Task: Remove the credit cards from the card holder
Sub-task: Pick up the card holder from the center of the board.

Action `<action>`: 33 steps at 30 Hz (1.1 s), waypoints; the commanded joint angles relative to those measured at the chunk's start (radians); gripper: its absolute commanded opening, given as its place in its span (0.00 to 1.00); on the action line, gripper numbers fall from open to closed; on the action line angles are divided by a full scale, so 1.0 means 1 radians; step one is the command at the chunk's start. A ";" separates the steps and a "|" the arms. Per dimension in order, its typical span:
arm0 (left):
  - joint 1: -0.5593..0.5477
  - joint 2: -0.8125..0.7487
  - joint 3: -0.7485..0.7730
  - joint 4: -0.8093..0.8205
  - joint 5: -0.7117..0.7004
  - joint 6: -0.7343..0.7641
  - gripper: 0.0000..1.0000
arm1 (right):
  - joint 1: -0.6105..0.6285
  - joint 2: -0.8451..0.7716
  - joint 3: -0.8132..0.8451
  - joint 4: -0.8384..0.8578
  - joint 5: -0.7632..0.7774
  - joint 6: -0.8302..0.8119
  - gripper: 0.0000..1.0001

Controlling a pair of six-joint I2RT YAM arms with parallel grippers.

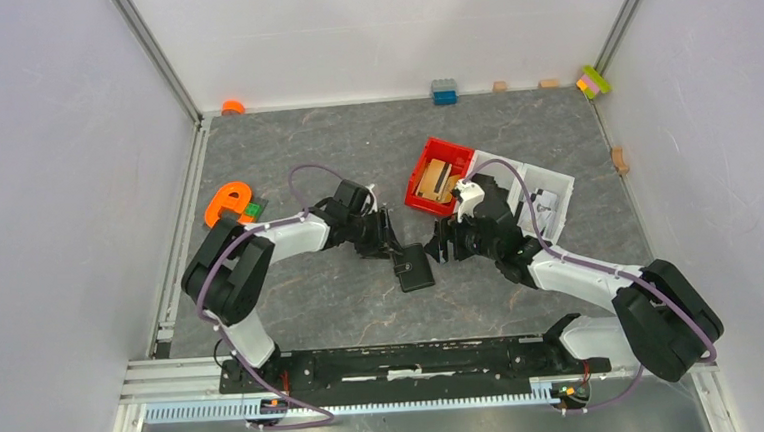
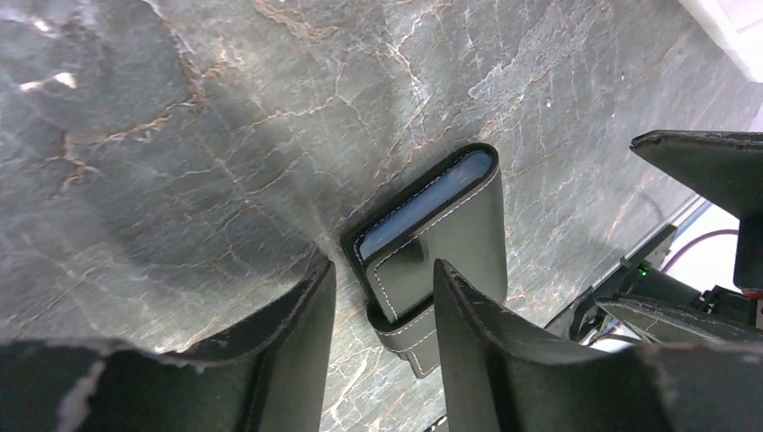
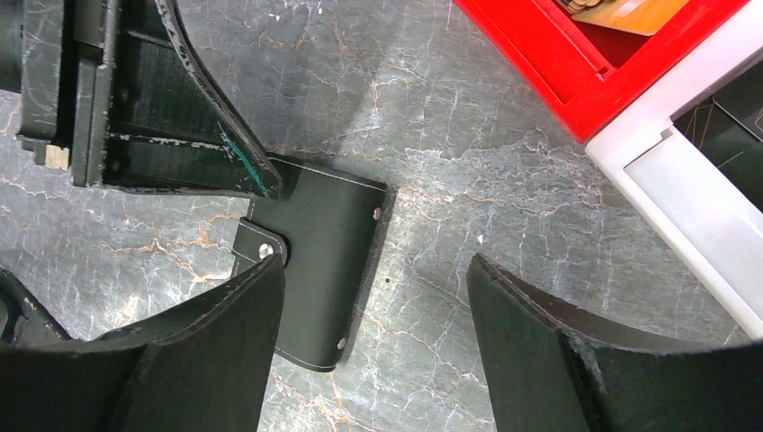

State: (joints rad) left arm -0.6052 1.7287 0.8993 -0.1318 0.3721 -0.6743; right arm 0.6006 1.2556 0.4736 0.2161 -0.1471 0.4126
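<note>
Since the card holder (image 1: 413, 270) lies shut and flat on the table (image 1: 304, 151), in the gap between the two arms and a little nearer than either wrist, the coming move turns on how it sits to each pair of fingers. The left gripper (image 2: 383, 264) straddles the strap (image 2: 409, 346) end: its jaws stand part-way apart, one finger over the cover, the other just off its edge, and firm contact cannot be made out, so nothing counts as grasped. The holder's long axis runs roughly front to back across the table. A pale blue-grey strip shows along one short edge, but no credit cards can be told apart, so they are presumably inside. The right gripper (image 3: 376, 261) is spread wide and empty. The holder lies off-centre in its gap, just beside one finger, with the snap stud (image 3: 265, 250) at that fingertip. The left arm is judged the closer to a hold. A red bin (image 3: 540, 63) and a white bin (image 3: 666, 153) stand to the far right, apart from the holder.
</note>
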 commanded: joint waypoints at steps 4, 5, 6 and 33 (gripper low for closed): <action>0.001 0.043 0.019 0.063 0.129 -0.002 0.32 | 0.004 -0.012 0.023 0.027 -0.012 -0.019 0.79; 0.001 0.041 0.017 0.072 0.131 -0.004 0.21 | 0.004 -0.011 0.023 0.029 -0.013 -0.019 0.79; 0.000 0.032 0.013 0.085 0.127 -0.004 0.10 | 0.004 -0.011 0.023 0.030 -0.014 -0.018 0.79; 0.096 -0.528 -0.385 0.740 0.221 -0.152 0.02 | 0.004 -0.263 -0.215 0.466 -0.190 -0.007 0.98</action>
State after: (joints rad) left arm -0.5117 1.2846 0.5270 0.4294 0.5350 -0.7776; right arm 0.6006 1.0492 0.2924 0.5434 -0.3077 0.4133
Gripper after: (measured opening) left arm 0.037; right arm 0.979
